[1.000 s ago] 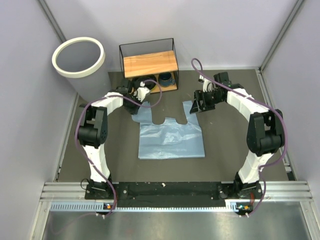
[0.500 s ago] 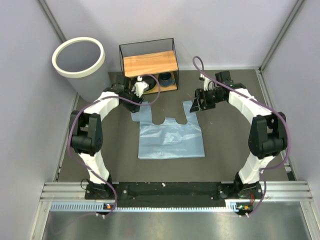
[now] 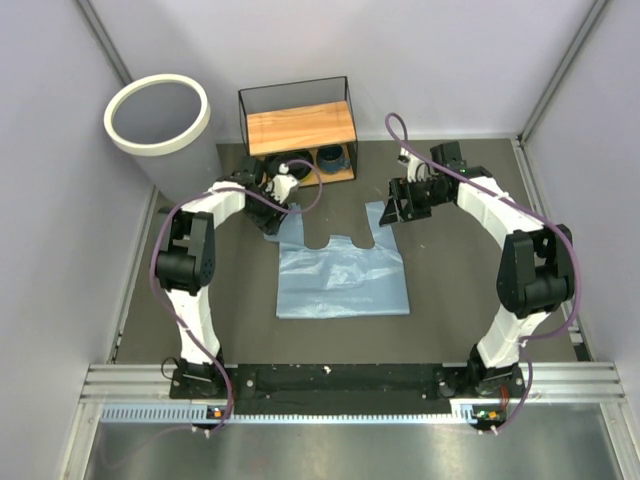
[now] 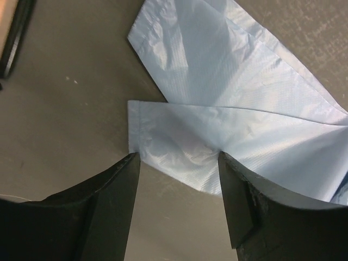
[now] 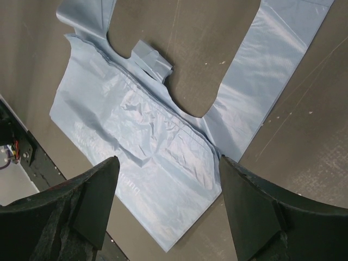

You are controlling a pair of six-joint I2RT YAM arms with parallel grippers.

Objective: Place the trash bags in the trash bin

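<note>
Your left gripper (image 4: 176, 156) stands apart, a handle of the trash bag (image 4: 239, 130) between its jaws. Your right gripper (image 5: 168, 160) hangs above the bag, also apart. If you close shallow, the thin film slips free.

The thin light-blue plastic film bags (image 3: 342, 275) were crinkly with a soft gloss. The dark table top (image 3: 450, 290) was matt and speckled. The round whitish plastic bin (image 3: 160, 148) looked smooth.

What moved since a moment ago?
The left gripper swung out to the side, then came back in toward the trash bag. It now hangs open over one of the bag's handles and grips nothing. The right gripper, the bag and the trash bin stayed where they were.
</note>
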